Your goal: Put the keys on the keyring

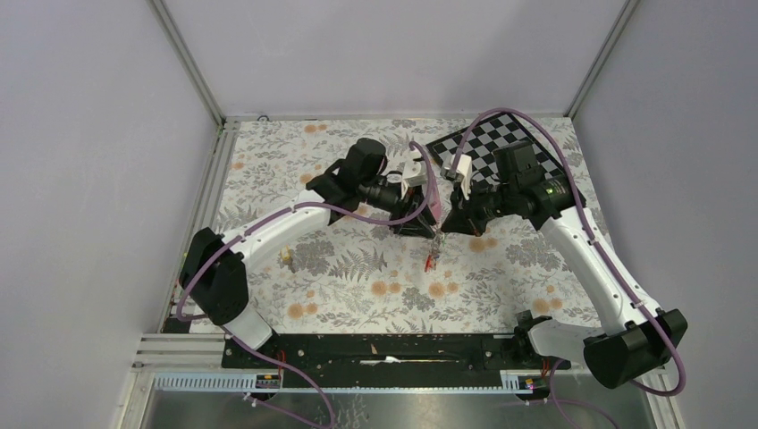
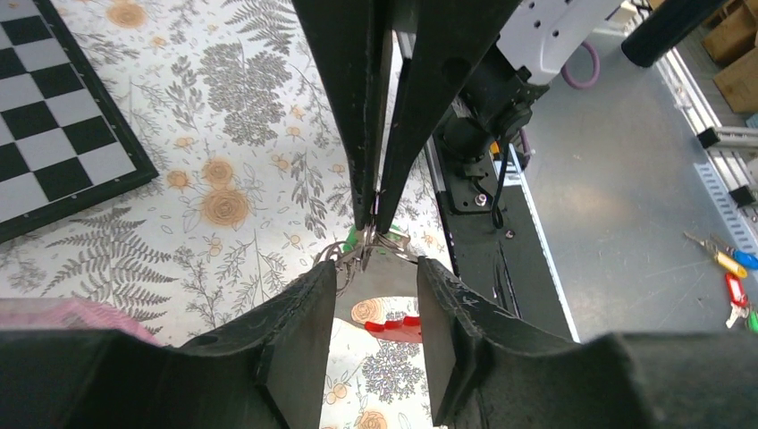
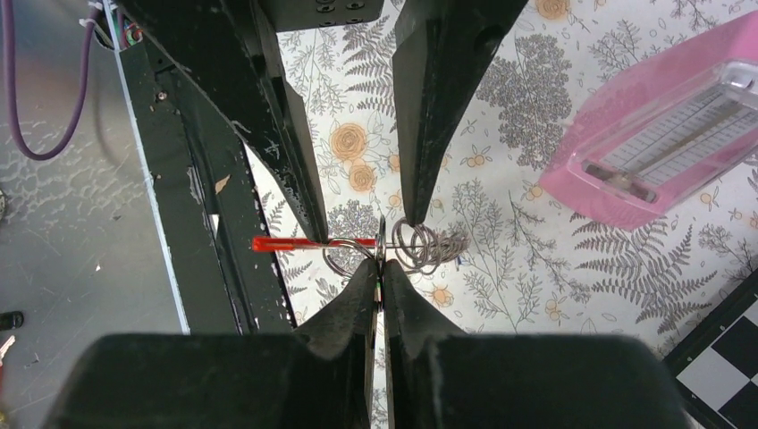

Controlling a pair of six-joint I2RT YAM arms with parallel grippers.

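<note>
Keyring (image 3: 422, 247) just before metronome (image 3: 630, 156)

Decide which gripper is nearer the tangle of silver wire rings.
Right. The right gripper is shut on the wire rings; the left gripper, open, flanks them from the opposite side.

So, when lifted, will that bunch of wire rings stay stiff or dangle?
Probably floppy: the wire rings look like separate loops linked loosely, so they should swing under the right gripper. Likely light, being thin wire. Maybe slippery: bare metal pinched only at one thin edge.

Wire keyring (image 3: 418, 247) with red bar (image 3: 282, 243), aloft
</note>
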